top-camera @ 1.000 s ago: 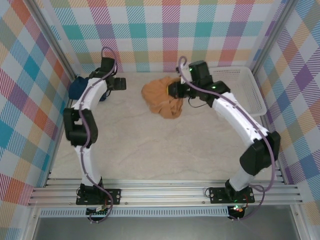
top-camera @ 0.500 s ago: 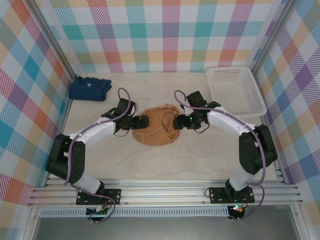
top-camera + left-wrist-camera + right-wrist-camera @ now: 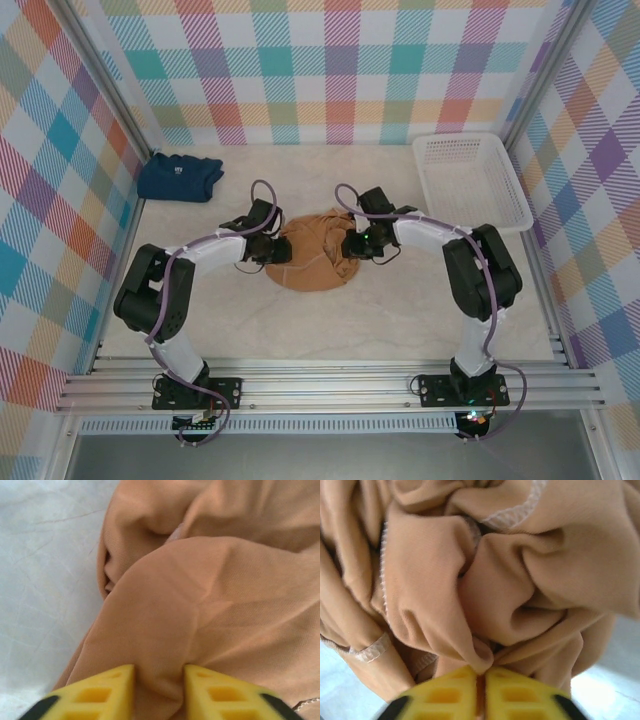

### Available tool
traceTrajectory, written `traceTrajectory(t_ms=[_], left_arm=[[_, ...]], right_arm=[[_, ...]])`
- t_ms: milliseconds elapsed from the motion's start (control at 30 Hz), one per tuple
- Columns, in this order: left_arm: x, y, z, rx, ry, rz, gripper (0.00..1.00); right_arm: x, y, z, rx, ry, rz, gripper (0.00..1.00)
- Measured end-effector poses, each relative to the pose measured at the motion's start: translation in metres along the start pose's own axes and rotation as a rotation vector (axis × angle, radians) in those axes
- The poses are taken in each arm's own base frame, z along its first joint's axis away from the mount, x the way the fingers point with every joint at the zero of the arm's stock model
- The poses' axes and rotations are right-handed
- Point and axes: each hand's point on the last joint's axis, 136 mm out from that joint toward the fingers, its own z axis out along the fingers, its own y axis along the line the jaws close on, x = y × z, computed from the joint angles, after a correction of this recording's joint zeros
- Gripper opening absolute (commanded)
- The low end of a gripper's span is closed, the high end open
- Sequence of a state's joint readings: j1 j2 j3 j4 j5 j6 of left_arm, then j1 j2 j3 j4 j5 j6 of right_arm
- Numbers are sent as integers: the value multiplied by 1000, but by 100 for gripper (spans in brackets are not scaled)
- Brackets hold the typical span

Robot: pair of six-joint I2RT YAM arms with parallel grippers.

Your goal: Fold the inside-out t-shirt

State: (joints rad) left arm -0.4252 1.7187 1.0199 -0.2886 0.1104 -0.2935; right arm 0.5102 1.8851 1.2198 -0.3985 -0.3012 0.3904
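The inside-out t-shirt (image 3: pixel 310 262) lies as a crumpled tan heap in the middle of the table. My left gripper (image 3: pixel 275 250) is at the heap's left edge. In the left wrist view its yellow fingers (image 3: pixel 159 677) are still closing on a thick fold of the t-shirt (image 3: pixel 215 590). My right gripper (image 3: pixel 348 246) is at the heap's right edge. In the right wrist view its fingers (image 3: pixel 481 677) are pressed almost together on a thin fold of the t-shirt (image 3: pixel 510 590), where white seam stitching (image 3: pixel 512 515) shows.
A folded navy-blue shirt (image 3: pixel 180 176) lies at the back left corner. A white plastic basket (image 3: pixel 470 180) stands at the back right. Bare table (image 3: pixel 320 330) stretches in front of the heap, with checked walls on three sides.
The left arm swung from the back left to the heap. The t-shirt came forward from the back with the right arm. The right gripper closed on its fabric; the left is still closing.
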Motion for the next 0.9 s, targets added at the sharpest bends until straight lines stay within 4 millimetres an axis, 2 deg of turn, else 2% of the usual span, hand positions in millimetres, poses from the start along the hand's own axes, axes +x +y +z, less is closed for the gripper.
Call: traceTrajectory(t_ms=[100, 200, 300, 367, 467, 567, 633, 700, 767, 900], left_arm=[[-7, -1, -3, 0, -29, 2, 0], [-25, -9, -34, 21, -127, 6, 0], [-63, -34, -119, 124, -376, 11, 0], [-89, -54, -195, 230, -595, 13, 0], [-109, -75, -308, 371, -886, 23, 0], [-117, -80, -388, 416, -1086, 26, 0], [-118, -74, -419, 389, -1168, 20, 0], [-119, -64, -440, 333, -1229, 5, 0], [-118, -55, -450, 270, -1259, 0, 0], [-110, -44, -458, 195, -1268, 19, 0]], right_arm=[[0, -3, -4, 7, -1, 4, 0], [-18, 5, -45, -5, -100, -21, 0], [-48, 30, -132, -60, -343, -83, 0], [-65, 58, -210, -111, -565, -156, 0], [-69, 107, -312, -180, -837, -286, 0], [-67, 135, -382, -181, -1021, -367, 0], [-68, 139, -410, -148, -1098, -384, 0], [-70, 136, -424, -99, -1143, -379, 0], [-72, 128, -428, -45, -1158, -361, 0], [-72, 113, -422, 38, -1138, -339, 0]])
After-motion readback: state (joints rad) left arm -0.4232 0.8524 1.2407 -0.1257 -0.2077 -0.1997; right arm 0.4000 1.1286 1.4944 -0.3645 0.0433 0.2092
